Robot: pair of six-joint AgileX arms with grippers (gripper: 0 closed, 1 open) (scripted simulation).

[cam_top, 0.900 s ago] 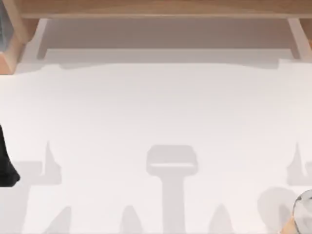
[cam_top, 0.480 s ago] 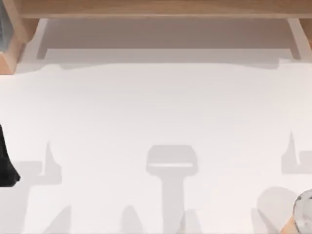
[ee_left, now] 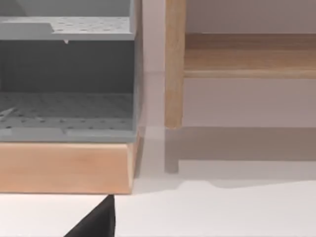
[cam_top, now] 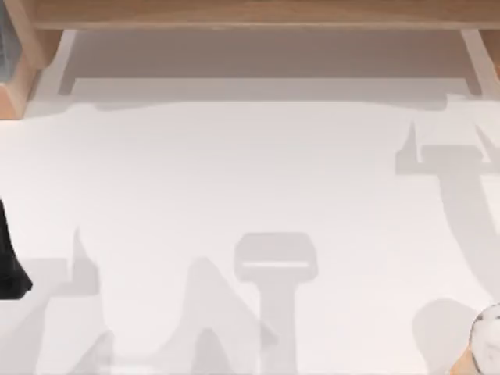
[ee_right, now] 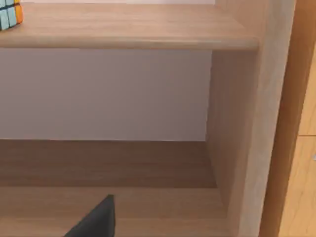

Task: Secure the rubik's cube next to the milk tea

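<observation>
Rubik's cube [ee_right: 10,15] sits on the upper wooden shelf [ee_right: 128,29], a corner in right wrist view. Milk tea [cam_top: 486,340] at the table's [cam_top: 250,172] near right edge. Likely light, rigid, slick: grip opposite flat faces. No long axis; orientation unclear. Claw state: cannot tell, either arm.

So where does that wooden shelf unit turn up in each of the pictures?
Top view: the wooden shelf unit runs along the table's far edge.
Left wrist view: its upright post stands beside a grey perforated rack.
Right wrist view: its board carries the rubik's cube.
Shared landmark: the pale back wall behind the boards.
</observation>
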